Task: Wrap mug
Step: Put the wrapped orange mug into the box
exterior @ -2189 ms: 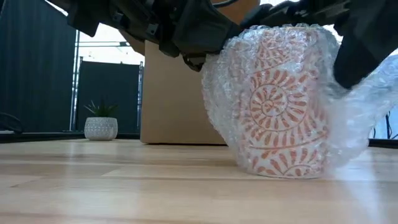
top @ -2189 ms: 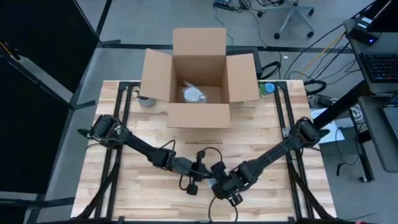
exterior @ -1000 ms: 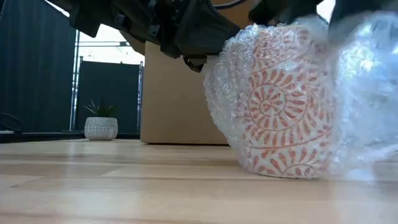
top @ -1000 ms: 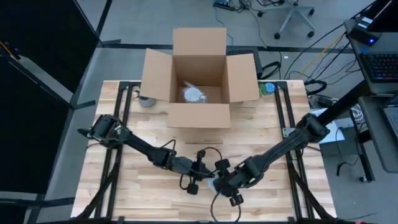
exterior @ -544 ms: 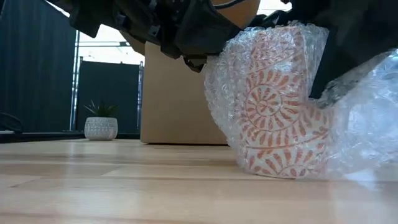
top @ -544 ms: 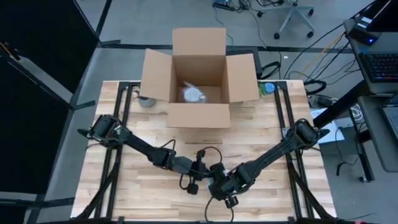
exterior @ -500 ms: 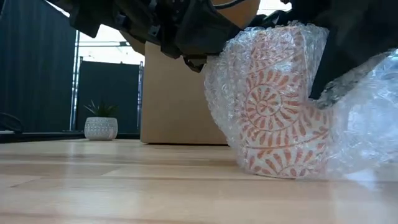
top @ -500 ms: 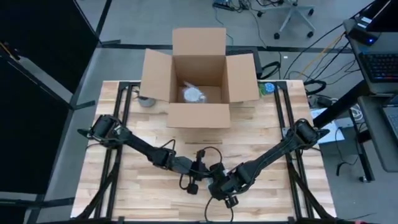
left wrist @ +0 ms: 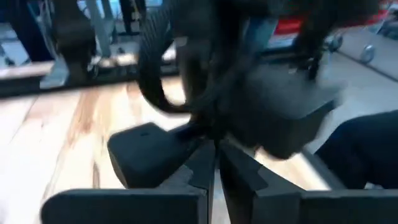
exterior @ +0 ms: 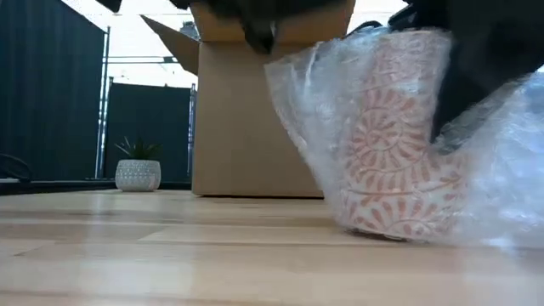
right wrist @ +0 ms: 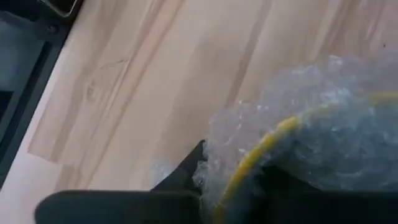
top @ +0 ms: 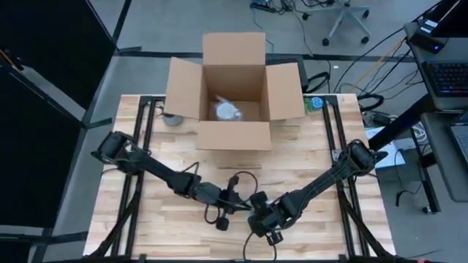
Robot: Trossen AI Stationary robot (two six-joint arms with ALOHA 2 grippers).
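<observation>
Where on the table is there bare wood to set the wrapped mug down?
Bare wood lies between the cardboard box and the arms, and at the table's near-left and near-right corners. It is crowded near the front centre, where the left gripper and right gripper meet over the mug in its bubble wrap.

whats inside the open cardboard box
In the high view, the cardboard box holds one pale, bubble-wrapped bundle on its floor. What the wrap covers cannot be seen.

Open cardboard box (top: 234, 91), small potted plant (exterior: 138, 172)
</observation>
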